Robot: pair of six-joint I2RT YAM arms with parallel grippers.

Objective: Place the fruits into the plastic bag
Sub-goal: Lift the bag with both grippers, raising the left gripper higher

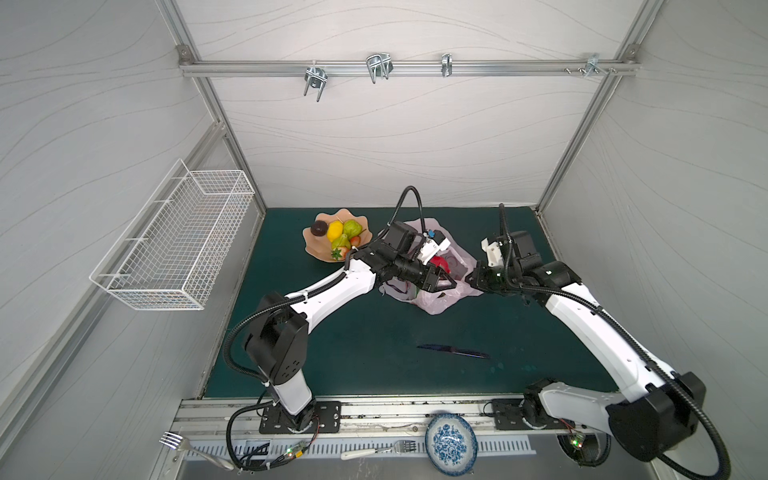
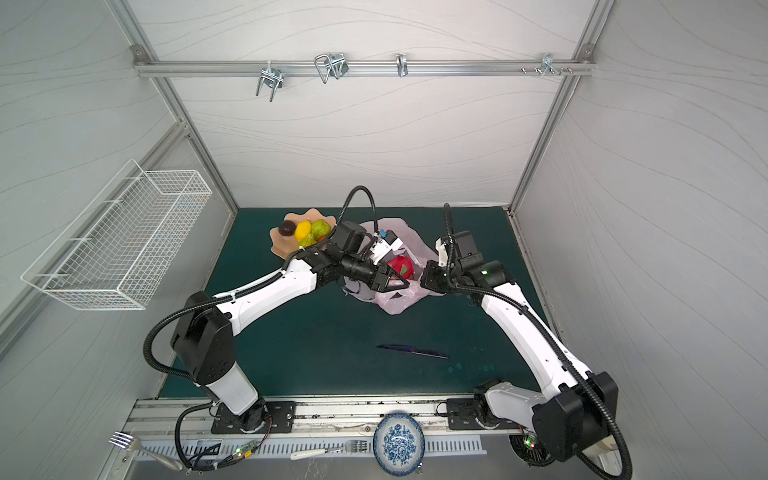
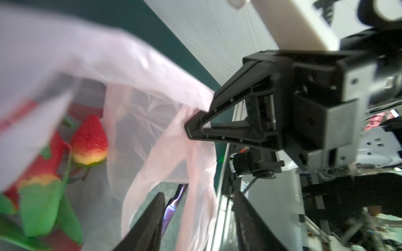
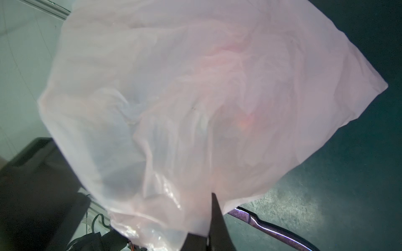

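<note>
Two grippers meet at the mouth of the thin, translucent pale pink plastic bag (image 1: 432, 305) near the back of the dark green table mat (image 1: 353, 332). Your right gripper (image 3: 189, 128) has its black fingers pressed together on the bag's rim, pinching the film and holding that edge up. Your left gripper (image 3: 199, 193) hovers at the opening with its fingers apart. A hanging strip of pink film shows in the gap, and you cannot tell whether it touches them.

Inside the bag lie the red-and-green toy dragon fruit (image 3: 41, 173) and, just beside it, a red toy strawberry (image 3: 90, 141). In both top views only the dragon fruit (image 1: 440, 262) shows through the opening.

Left of the bag stands the peach-coloured scalloped bowl (image 1: 311, 249), holding the dark brown round fruit (image 1: 319, 227), the yellow lemon (image 1: 335, 230), the green pears (image 1: 351, 228) and a second strawberry (image 1: 338, 252).

A dark, purple-sheened knife (image 1: 453, 352) lies on the mat nearer the arm bases, well apart from the bag.

The left arm (image 1: 332, 291) reaches across between bowl and bag, hiding the bag's left side and, in a top view, much of the bowl (image 2: 278, 245). In the right wrist view the bag's film (image 4: 195, 87) fills much of the frame, with only a faint reddish blur behind it.
</note>
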